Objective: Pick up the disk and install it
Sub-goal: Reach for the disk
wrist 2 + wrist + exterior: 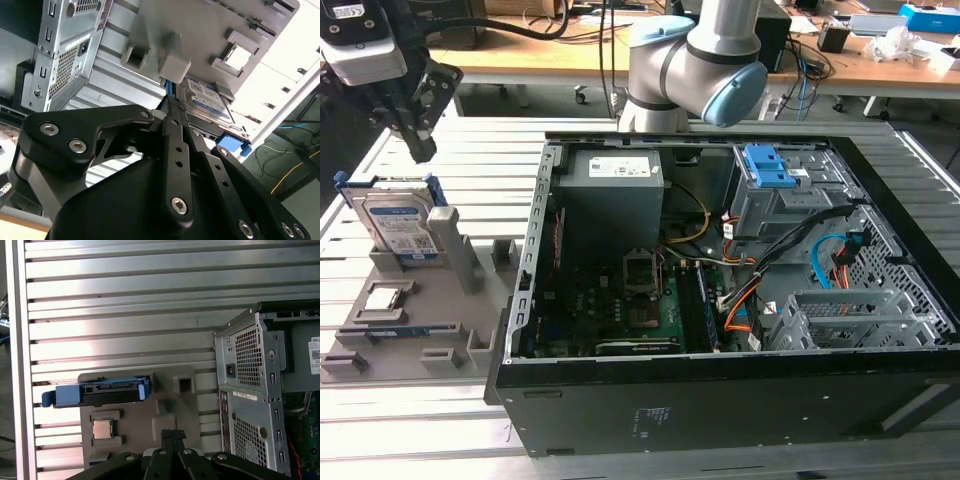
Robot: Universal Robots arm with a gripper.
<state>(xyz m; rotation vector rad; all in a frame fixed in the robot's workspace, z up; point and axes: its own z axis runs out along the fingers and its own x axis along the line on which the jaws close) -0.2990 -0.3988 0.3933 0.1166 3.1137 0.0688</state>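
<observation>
Disk (400, 225) stood on edge in the grey holder (470, 330), at 9 o'clock from the open case (720, 400) in the exterior view and apart from it. It was not picked up yet. The gripper (420, 148) hung over the disk, about 12 o'clock of it, with no contact. Its fingertips were pressed together on nothing, as the first wrist view showed too.

My read was that the step in hand was the approach for the pick, with install not begun. A grasp here would call for the jaws spread wider than the disk's thin side, lined up across its two flat faces and brought down over the top edge.

The disk was near upright, label face toward 6 o'clock in the exterior view. The long axis seemed to run 9 to 3, with the blue frame at both ends.
</observation>
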